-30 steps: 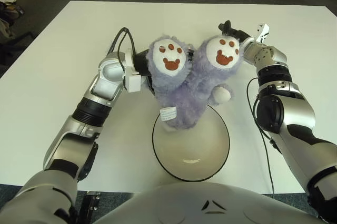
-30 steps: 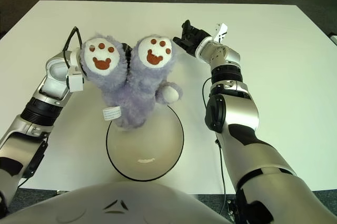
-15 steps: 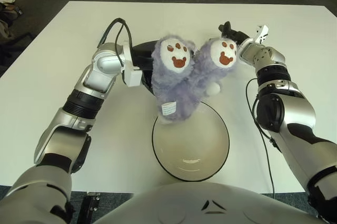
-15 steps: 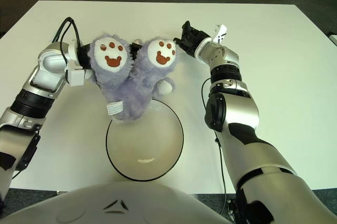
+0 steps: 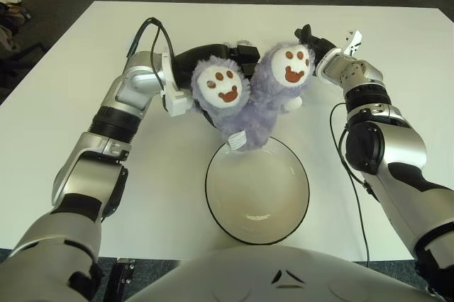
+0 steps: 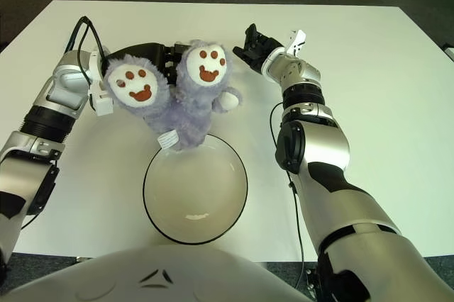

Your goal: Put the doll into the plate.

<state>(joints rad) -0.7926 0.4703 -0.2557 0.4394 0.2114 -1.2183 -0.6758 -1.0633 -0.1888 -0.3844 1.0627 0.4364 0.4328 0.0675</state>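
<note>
The doll (image 5: pixel 250 107) is a purple plush with two brown-pawed feet facing up at me. It hangs tilted in the air, and its lower end with a white tag (image 5: pixel 236 140) is just over the far rim of the plate. My left hand (image 5: pixel 230 52) is opening on the doll from behind, with black fingers wrapped over its top. The plate (image 5: pixel 259 199) is cream with a black rim and stands on the table in front of me, with nothing in it. My right hand (image 6: pixel 252 41) is open just right of the doll's right foot, with a small gap between them.
The white table (image 5: pixel 397 32) runs wide on both sides of the plate, and dark floor lies beyond its far edge. A black cable (image 5: pixel 352 174) hangs along my right arm, and another loops over my left wrist.
My left arm has moved a little toward the far side, carrying the doll slightly back over the plate's far rim and tilting it. The right hand has barely moved.
</note>
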